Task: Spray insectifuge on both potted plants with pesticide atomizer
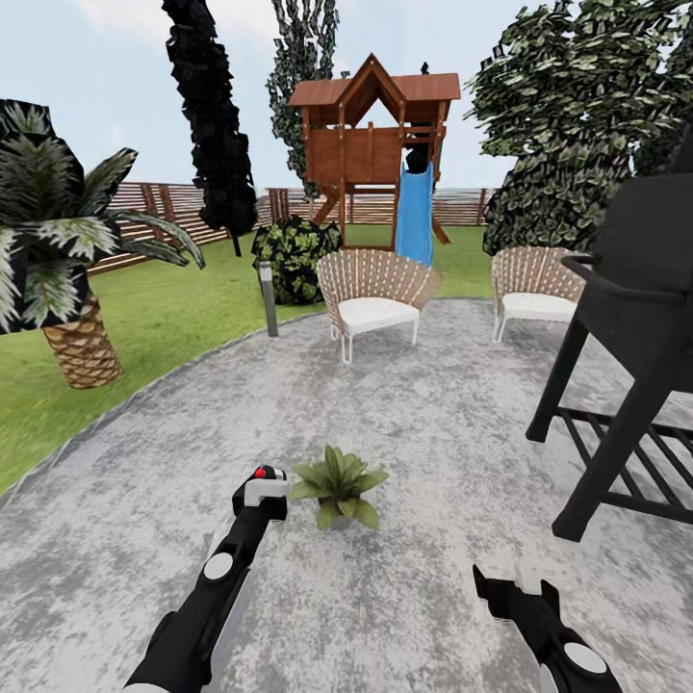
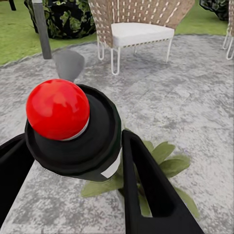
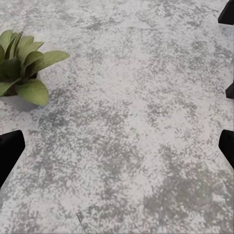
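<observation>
Our left gripper (image 1: 262, 496) pinches the pesticide atomizer (image 2: 73, 129) just beside a potted plant (image 1: 339, 484) on the patio (image 1: 433, 433), which we judge light, rigid and slippery, best held mid-body; our right gripper (image 1: 510, 589) hangs spread and empty.

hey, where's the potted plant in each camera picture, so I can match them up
Head view: the potted plant sits low and centre on the paved patio, just right of the pesticide atomizer in the left gripper.
Left wrist view: its leaves show behind the atomizer and the gripper's jaws.
Right wrist view: it is at the left edge, grey pot partly visible.
Shared landmark: the mottled grey paving around the plant.
</observation>
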